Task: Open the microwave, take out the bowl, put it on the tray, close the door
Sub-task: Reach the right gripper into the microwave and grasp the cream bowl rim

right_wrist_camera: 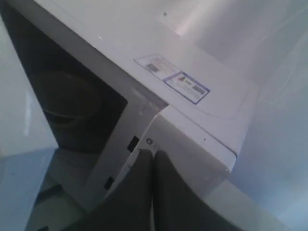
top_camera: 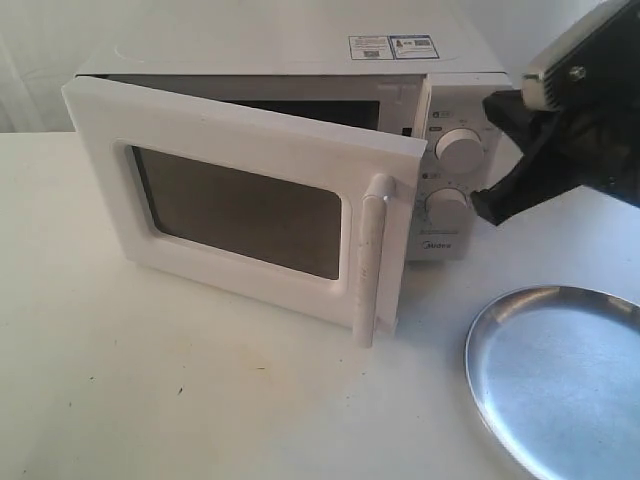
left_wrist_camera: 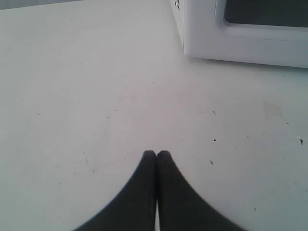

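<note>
The white microwave stands at the back of the table with its door swung partly open and the tall handle toward the front. In the right wrist view a dim round shape in the dark cavity looks like the bowl. The shiny silver tray lies empty at the front right. My right gripper hovers beside the dial panel; its fingers are shut on nothing, the tips near the panel's upper edge. My left gripper is shut and empty over bare table, with the door's corner beyond it.
Two round dials sit on the microwave's right panel, close to my right gripper. Stickers mark the microwave's top. The white table stretches out in front of the door and to the left.
</note>
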`<state>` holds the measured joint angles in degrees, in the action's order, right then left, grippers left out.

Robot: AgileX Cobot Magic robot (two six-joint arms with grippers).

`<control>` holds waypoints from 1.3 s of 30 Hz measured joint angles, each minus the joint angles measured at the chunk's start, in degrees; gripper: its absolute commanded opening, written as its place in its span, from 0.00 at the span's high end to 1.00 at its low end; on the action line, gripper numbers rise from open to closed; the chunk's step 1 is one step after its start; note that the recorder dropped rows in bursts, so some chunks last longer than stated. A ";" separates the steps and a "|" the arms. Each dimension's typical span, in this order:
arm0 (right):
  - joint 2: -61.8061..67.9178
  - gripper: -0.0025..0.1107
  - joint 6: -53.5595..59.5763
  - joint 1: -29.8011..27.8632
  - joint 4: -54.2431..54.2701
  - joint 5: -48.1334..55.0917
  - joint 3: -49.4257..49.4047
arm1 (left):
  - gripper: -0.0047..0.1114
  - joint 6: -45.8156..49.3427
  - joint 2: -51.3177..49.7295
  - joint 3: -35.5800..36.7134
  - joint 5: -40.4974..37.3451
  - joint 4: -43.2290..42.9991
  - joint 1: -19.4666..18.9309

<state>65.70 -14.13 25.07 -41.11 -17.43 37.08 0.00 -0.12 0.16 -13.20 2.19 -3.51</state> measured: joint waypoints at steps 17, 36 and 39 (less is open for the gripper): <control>18.44 0.98 -5.94 0.78 -31.63 -31.05 0.09 | 0.96 0.00 0.00 0.00 0.00 0.00 0.00; 46.46 0.38 15.62 11.51 -2.24 -35.99 20.13 | 0.96 0.00 0.00 0.00 0.00 -0.17 0.00; 50.15 0.38 15.62 11.61 1.47 -33.37 24.61 | 0.96 0.00 0.00 0.00 0.00 -0.17 0.00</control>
<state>115.84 1.49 36.68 -39.64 -50.80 61.69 0.00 -0.12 0.16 -13.20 2.02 -3.51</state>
